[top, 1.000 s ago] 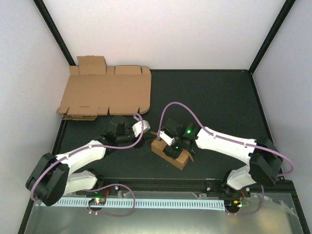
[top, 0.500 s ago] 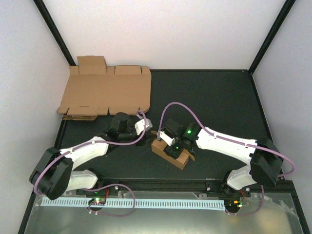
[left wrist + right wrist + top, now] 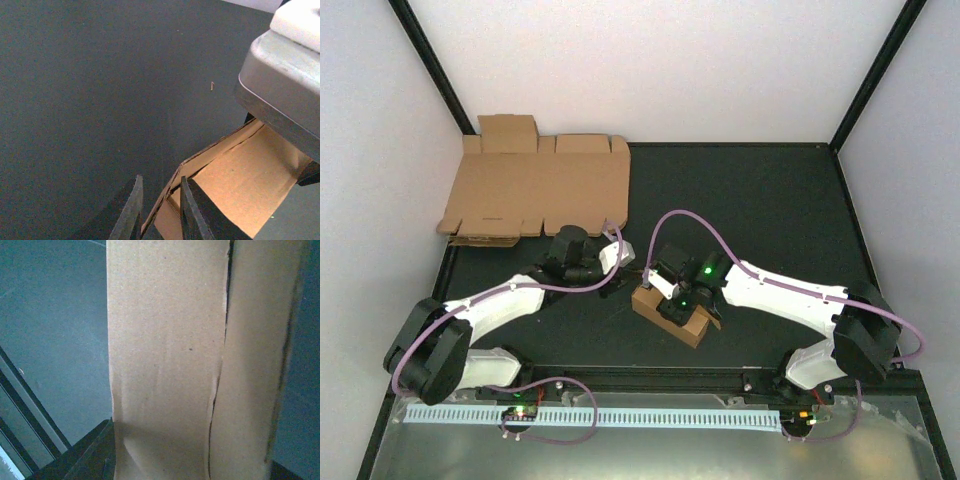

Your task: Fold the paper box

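Black table (image 3: 770,200): box (image 3: 693,327) under right gripper (image 3: 670,303), grip unseen; left gripper (image 3: 161,197), barely open, straddles its flap.

Open mat (image 3: 770,200) beyond the paper box (image 3: 692,328)

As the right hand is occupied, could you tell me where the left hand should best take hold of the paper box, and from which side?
Grip the thin raised wall edge at the left end of the paper box, coming in from the left. The right hand clasps the box's middle, so that end is free. The left hand has its fingers either side of that edge.
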Motion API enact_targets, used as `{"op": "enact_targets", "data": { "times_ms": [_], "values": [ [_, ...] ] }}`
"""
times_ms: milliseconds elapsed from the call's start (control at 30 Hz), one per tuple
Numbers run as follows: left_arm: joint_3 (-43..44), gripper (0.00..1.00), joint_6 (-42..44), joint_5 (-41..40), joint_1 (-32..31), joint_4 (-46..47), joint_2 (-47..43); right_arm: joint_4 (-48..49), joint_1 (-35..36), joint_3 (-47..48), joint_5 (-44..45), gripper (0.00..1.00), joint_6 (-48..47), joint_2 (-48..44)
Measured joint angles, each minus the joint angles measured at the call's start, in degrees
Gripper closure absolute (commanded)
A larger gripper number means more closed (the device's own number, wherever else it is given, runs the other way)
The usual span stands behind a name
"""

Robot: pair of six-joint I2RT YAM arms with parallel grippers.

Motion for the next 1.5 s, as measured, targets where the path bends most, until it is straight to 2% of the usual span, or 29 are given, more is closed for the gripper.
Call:
{"op": "enact_targets", "data": {
  "times_ms": [200,400,533,633,900,1500],
  "values": [
    [0.0,0.82,-2.3,0.8,-0.3,-1.9,0.0,-0.2,0.0,0.1,0.8,0.51,0.0,0.0],
    [2.2,0.82,-9.9,0.0,-1.1,-6.8,0.0,-0.3,0.2,0.5,1.8,0.52,0.1,0.0],
    [4.0,0.94,-14.6,-1.0,-2.0,-8.8,0.0,-0.3,0.2,0.6,2.4,0.52,0.2,0.2],
    [4.1,0.98,-17.0,-3.1,-2.6,-9.7,0.0,-0.7,0.2,0.7,2.3,0.52,0.3,0.5],
    [6.8,0.97,-20.5,-12.0,-6.5,-13.1,0.0,-0.8,0.2,0.9,2.4,0.52,1.3,0.6],
    [6.5,0.98,-31.2,-15.1,-7.8,-13.4,-0.9,-0.5,0.2,1.1,2.8,0.52,2.0,0.9]
  ]
}}
